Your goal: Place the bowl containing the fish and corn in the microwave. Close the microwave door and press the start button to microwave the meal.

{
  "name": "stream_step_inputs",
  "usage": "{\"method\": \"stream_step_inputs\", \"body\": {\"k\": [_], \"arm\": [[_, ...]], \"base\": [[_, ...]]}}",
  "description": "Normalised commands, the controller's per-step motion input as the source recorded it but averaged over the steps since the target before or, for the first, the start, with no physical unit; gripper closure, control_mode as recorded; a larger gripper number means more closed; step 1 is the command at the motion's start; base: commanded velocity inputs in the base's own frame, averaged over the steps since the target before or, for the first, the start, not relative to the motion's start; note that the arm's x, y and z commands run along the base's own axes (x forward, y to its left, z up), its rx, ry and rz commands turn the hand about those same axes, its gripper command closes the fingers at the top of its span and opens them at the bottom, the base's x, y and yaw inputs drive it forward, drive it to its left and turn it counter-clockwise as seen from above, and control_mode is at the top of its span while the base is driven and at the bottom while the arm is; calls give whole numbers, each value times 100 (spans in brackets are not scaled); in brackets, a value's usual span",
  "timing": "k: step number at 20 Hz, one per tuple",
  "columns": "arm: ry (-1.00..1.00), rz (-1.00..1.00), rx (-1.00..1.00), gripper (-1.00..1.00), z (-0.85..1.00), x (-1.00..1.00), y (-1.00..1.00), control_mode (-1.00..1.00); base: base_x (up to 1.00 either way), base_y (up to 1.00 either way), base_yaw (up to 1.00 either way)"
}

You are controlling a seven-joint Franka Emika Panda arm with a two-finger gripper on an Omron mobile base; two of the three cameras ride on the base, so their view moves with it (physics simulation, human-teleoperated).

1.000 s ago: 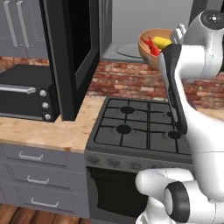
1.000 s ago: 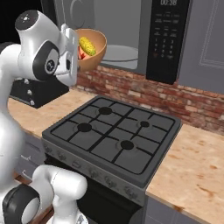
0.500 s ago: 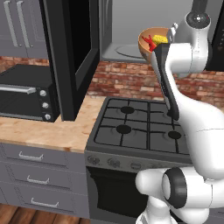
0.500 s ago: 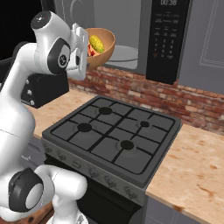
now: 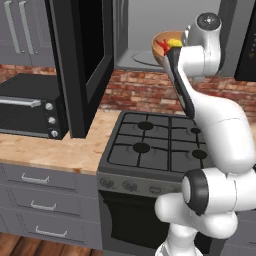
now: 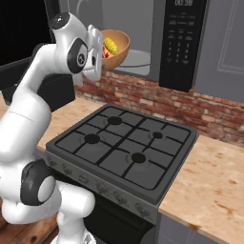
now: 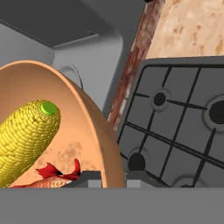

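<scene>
While the white arm reaches up over the stove, the large grey built-in microwave (image 6: pixel 133 33) stands open above the red brick backsplash (image 6: pixel 190 102), its grey cavity showing a round glass turntable (image 6: pixel 136 58) and a black keypad panel (image 6: pixel 183 43) on its right side. The tall black-framed microwave door (image 5: pixel 82 65) with a dark window is swung out to the left, reaching down toward the light wooden bench (image 5: pixel 45 150). Below lies the black gas stove (image 6: pixel 126 145) with four burners and a row of knobs along its front edge. A black countertop toaster oven (image 5: pixel 30 105) sits on the bench to the left of the open door, with grey drawers (image 5: pixel 40 195) beneath it.

Smaller things come next — the small round orange-tan wooden-looking bowl (image 6: pixel 116 47) is held up in the air in front of the microwave's opening, tilted, at about the level of the cavity floor and not resting on the turntable. The end effector (image 7: pixel 113 177) is clenched on the bowl's rim, one dark finger inside the wall and one outside, as the hand view shows. Inside the bowl lies the yellow corn cob (image 7: pixel 26 135), its green stem end pointing up toward the rim. The small slim red fish (image 7: pixel 46 177) lies just below the corn, close to it — whether they touch I cannot tell.
</scene>
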Motion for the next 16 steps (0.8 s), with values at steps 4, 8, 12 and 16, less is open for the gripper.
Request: {"method": "stream_step_inputs", "body": {"k": [4, 8, 12, 16], "arm": [[7, 0, 0, 100, 0, 60, -9, -100], [7, 0, 0, 100, 0, 58, -12, -100], [6, -1, 0, 100, 0, 49, -13, -100], [10, -6, 0, 100, 0, 39, -3, -100]], "base": [[0, 0, 0], [0, 0, 0], [0, 0, 0], [0, 0, 0]]}}
